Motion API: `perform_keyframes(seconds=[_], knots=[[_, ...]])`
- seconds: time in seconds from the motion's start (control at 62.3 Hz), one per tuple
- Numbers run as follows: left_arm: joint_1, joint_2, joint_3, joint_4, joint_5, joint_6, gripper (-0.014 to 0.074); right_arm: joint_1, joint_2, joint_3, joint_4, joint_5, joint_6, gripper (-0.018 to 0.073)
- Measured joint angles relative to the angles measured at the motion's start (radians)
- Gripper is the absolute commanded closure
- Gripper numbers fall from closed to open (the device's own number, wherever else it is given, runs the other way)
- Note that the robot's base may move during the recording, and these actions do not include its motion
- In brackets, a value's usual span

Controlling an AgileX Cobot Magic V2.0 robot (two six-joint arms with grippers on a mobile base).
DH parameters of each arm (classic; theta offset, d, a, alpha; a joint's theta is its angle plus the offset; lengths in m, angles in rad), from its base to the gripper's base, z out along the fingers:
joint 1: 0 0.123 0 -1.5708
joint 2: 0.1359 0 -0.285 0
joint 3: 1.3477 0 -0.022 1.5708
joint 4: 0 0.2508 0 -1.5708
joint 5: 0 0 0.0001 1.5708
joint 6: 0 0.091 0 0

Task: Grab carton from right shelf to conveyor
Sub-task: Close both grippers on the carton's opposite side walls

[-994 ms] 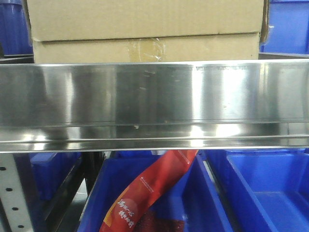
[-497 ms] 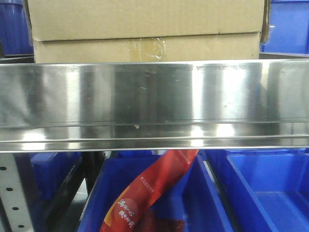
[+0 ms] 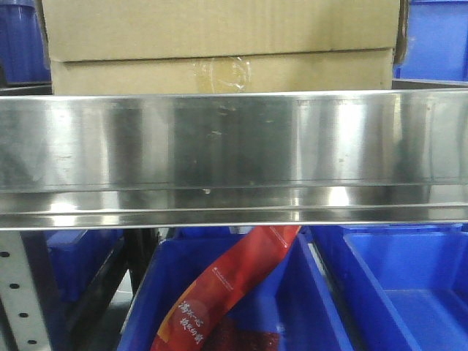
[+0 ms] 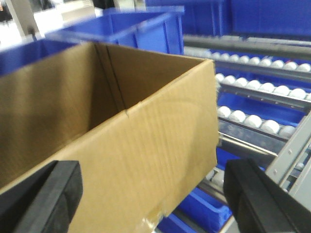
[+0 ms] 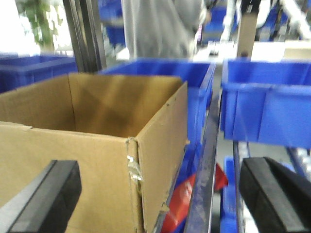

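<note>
Your carton point(image 3: 219, 44) sits where it did a second ago, on the shelf point(image 3: 234, 146) just behind its front edge. The left end effector point(image 4: 153, 196) and right end effector point(image 5: 160, 194) gape wide, holding nothing, each facing a carton corner; the lift hasn't started.

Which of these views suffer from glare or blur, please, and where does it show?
Front view: glare bands streak the shelf rail; the carton is sharp. Left wrist view: the blue bins behind are blurred. Right wrist view: the upper left corner is overexposed, and the person is soft.
</note>
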Motion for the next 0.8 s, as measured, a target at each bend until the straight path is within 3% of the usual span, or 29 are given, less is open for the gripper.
perform_keyframes(seconds=[0.225,0.433,0.658,0.802], knots=[[0.060,0.233,-0.379,0.006,0.218,-0.101,0.0099,0.000,0.234,-0.329,0.000,0.218,0.000,0.0000],[0.169,0.395,-0.673,0.047,0.462,-0.198,0.0099,0.000,0.458,-0.636,0.000,0.439,0.000,0.0000],[0.280,0.469,-0.760,0.099,0.546,-0.264,0.0099,0.000,0.649,-0.849,0.000,0.583,0.022,0.0000],[0.308,0.504,-0.764,0.157,0.552,-0.273,0.0099,0.000,0.736,-0.907,0.000,0.598,0.033,0.0000]])
